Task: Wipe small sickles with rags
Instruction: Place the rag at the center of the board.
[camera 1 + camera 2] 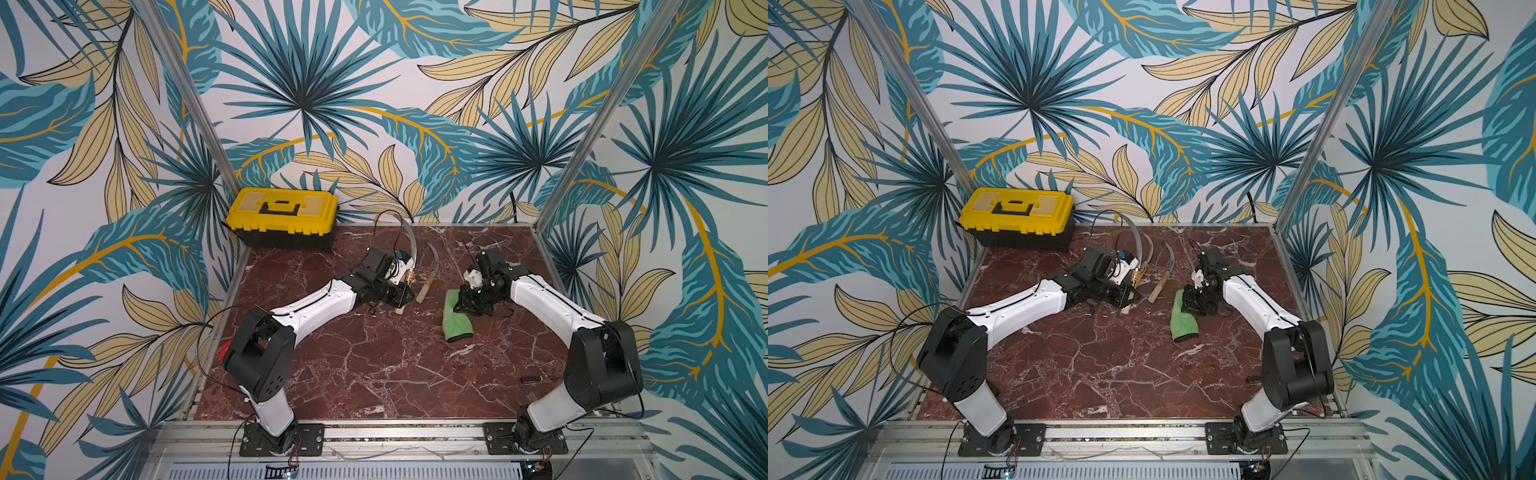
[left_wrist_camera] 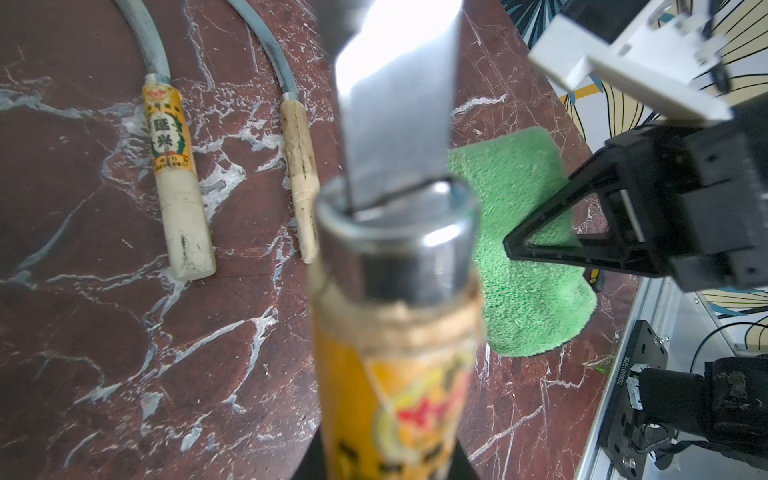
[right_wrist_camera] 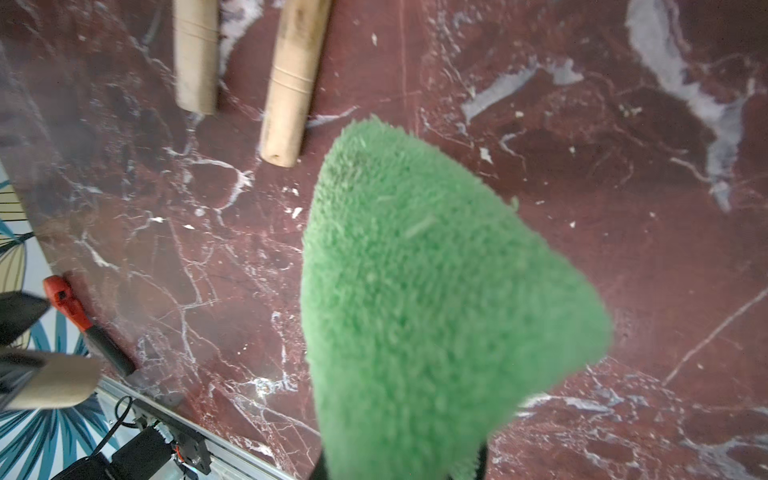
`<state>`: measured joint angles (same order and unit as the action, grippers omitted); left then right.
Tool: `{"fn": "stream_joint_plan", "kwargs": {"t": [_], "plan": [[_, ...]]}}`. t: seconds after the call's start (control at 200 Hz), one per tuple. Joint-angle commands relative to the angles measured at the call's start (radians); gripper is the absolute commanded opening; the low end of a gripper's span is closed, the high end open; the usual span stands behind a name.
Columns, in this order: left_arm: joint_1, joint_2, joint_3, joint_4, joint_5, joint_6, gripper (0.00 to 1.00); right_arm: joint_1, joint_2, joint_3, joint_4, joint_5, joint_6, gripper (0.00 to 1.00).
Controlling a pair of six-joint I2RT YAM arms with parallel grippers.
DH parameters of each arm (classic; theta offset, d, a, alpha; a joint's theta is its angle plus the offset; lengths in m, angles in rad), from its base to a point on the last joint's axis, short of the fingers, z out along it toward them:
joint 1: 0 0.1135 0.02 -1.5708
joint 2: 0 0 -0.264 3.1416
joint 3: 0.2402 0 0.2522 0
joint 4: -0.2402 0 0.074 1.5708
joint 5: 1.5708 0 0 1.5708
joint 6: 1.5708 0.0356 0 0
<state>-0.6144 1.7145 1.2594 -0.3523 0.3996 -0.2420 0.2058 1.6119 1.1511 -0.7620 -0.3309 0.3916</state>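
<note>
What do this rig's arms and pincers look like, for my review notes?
Left arm and right arm: white shells, black joints, thin black cables, black bolted base plates. Right pincer: black, triangular open-frame fingers, white wrist camera bracket.

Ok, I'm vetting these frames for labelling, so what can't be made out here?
Held sickle: label blurred, blade tip cut by the left wrist view's edge.
Right gripper: jaws mostly hidden by the rag in the right wrist view.
Red-handled tool: mostly behind the left arm in a top view.
Dark item by the right arm: too small to name.
</note>
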Motion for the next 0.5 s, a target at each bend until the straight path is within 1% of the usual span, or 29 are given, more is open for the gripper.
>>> {"fn": "stream_joint_plan", "kwargs": {"t": [0.0, 0.12, 0.27, 0.496], "plan": [[-0.004, -0.042, -0.012, 0.004, -0.01, 0.001, 0.0, -0.013, 0.041, -0.026, -0.013, 0.017, -0.007, 0.08], [-0.004, -0.04, -0.01, 0.005, -0.01, 0.001, 0.0, -0.02, 0.074, -0.027, -0.022, 0.059, -0.006, 0.09], [-0.004, -0.032, -0.01, 0.004, -0.007, 0.004, 0.0, -0.023, 0.091, -0.016, -0.07, 0.151, -0.021, 0.12], [-0.004, -0.014, -0.005, 0.006, -0.002, 0.006, 0.0, -0.025, 0.083, -0.001, -0.109, 0.198, -0.038, 0.14]]}}
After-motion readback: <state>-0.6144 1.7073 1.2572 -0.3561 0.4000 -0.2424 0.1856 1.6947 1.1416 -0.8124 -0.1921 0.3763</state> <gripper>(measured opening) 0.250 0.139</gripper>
